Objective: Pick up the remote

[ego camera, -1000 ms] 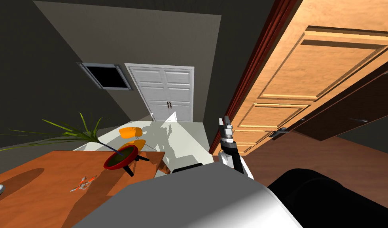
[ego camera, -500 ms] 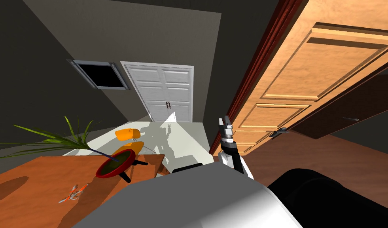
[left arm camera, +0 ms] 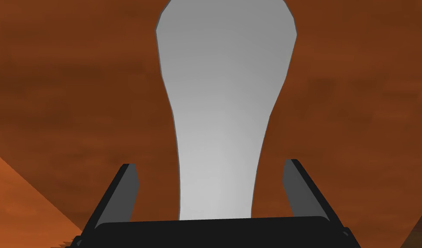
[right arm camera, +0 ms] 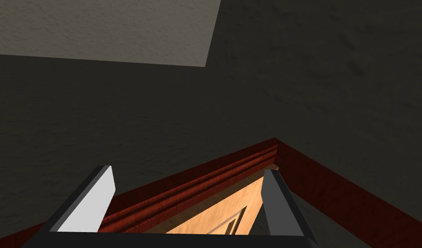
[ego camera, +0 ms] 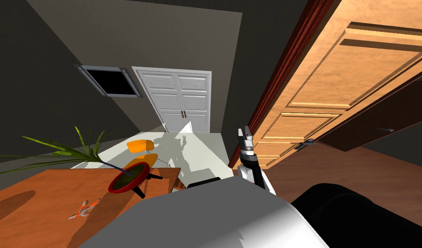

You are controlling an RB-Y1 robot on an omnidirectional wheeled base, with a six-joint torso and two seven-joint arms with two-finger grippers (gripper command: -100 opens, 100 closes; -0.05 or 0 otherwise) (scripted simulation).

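A light grey remote [left arm camera: 223, 86], narrow at one end and wide and rounded at the other, lies against a brown wooden surface [left arm camera: 356, 107]. My left gripper [left arm camera: 210, 164] is open. Its two fingers stand either side of the remote's narrow end, with a gap on each side and neither touching it. My right gripper [ego camera: 245, 134] is raised upright beside the wooden door's red frame, open with nothing between its fingers [right arm camera: 272, 202].
A brown table [ego camera: 42, 202] at the left carries a red bowl with a green plant [ego camera: 129, 176] and a small orange and grey object [ego camera: 85, 209]. An orange chair [ego camera: 141, 150] stands behind it. A white double door [ego camera: 182, 101] is ahead; a large wooden door [ego camera: 334, 86] stands open at the right.
My head camera has swung: the table, plant and window slid left in the picture, then slightly back right. The right arm has held its pose.
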